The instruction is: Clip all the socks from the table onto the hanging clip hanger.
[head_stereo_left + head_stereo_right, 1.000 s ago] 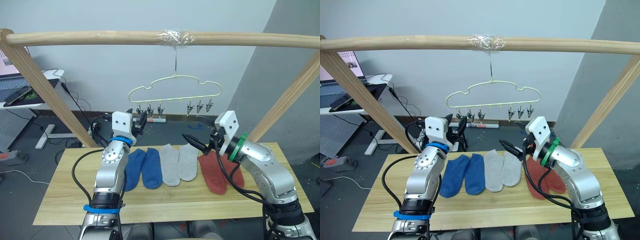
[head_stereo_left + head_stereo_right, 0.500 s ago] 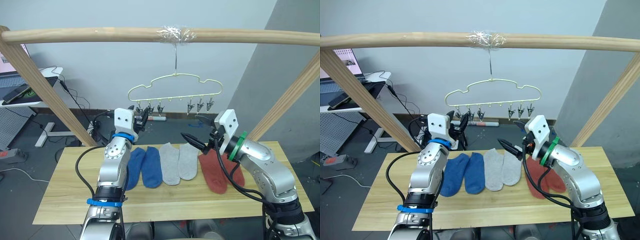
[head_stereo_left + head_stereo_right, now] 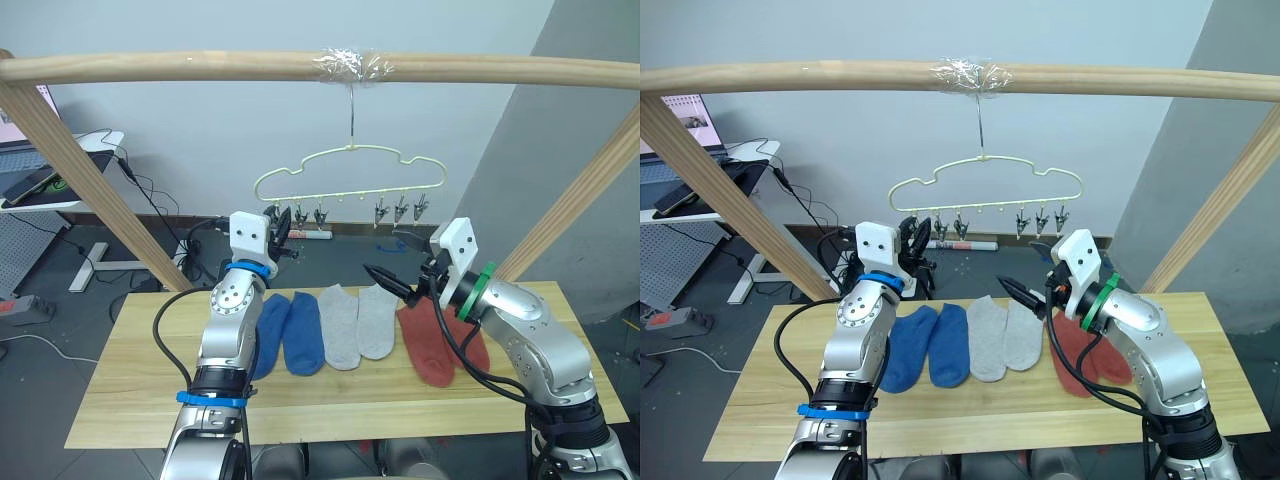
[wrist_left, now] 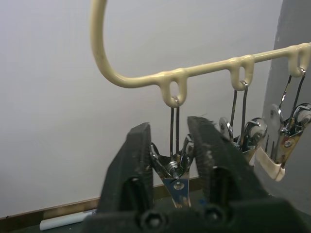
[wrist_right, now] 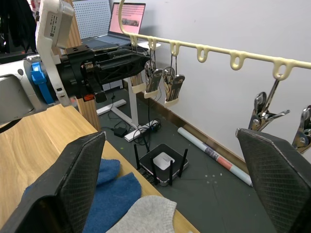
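Your left gripper (image 4: 170, 145) is up at the clip hanger (image 3: 347, 165), its two black fingers (image 4: 127, 165) straddling the end clip (image 4: 176, 174) — the metal clip sits right between the pads, which are close on either side of it, though you can't quite tell whether they press it. The hanger hangs by its hook from the taped spot on the round wooden pole (image 3: 200, 68), with three clips bunched at your left end and three more (image 3: 400, 211) toward the right. Your right gripper (image 3: 393, 266) hovers above the table (image 3: 130, 390) with its fingers (image 5: 73, 184) spread wide apart, holding nothing, just over the seam between the grey and red pairs. All six socks lie flat in a row on the wood: the two blue socks (image 3: 287, 335) side by side, the two light grey socks (image 3: 358, 325) touching them, and the two rust red socks (image 3: 428, 347) partly behind your right forearm.
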